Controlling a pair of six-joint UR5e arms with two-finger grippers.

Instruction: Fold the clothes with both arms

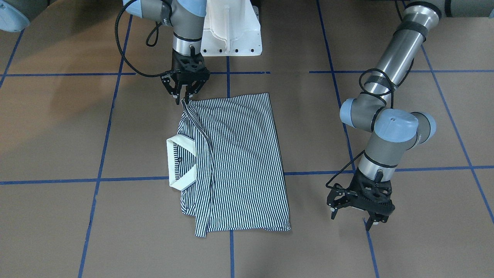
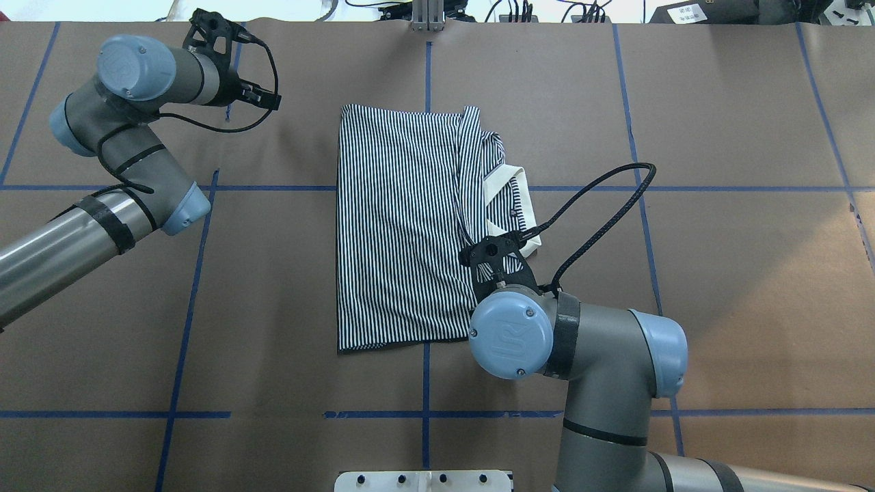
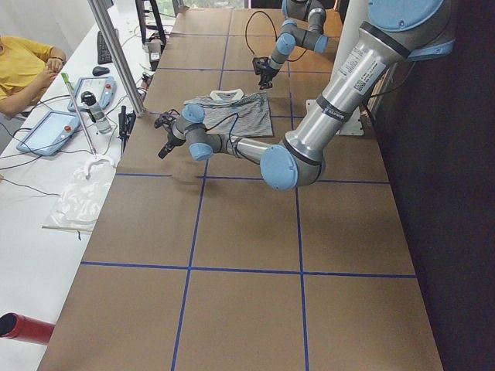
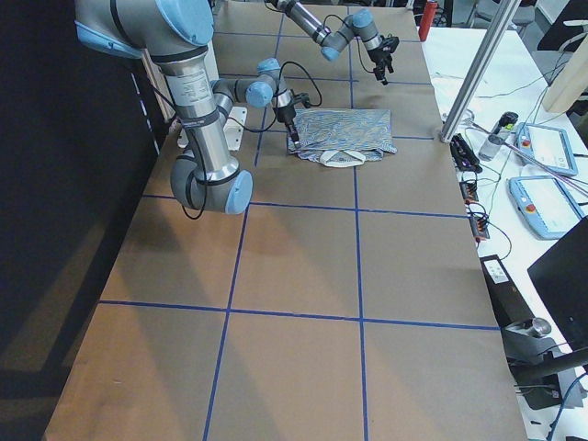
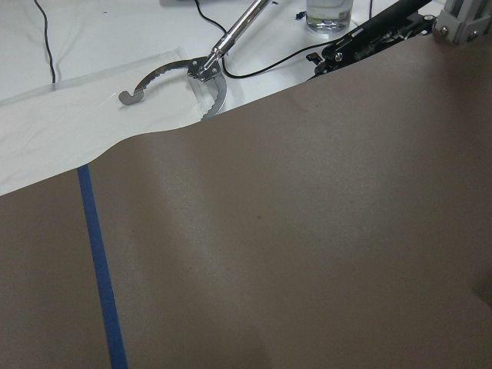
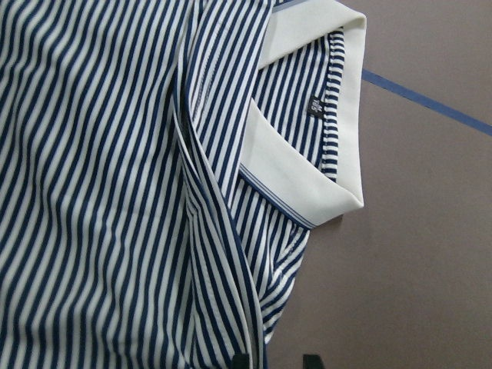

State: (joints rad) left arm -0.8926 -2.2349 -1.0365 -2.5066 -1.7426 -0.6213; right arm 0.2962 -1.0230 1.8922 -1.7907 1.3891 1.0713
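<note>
The clothes are one navy-and-white striped polo shirt, lying flat on the brown table and folded into a tall rectangle. Its white collar sticks out at one side. My right gripper is a little above the shirt's corner nearest the robot's base. In the right wrist view its fingertips stand a little apart astride the folded edge, with table showing between them. In the overhead view the wrist hides this gripper. My left gripper hovers open and empty over bare table, well away from the shirt.
The white pedestal base stands just behind the shirt. Blue tape lines grid the table. Past the far edge, a white side table holds a metal tool, tablets and a bottle; a seated person and a metal post are there too.
</note>
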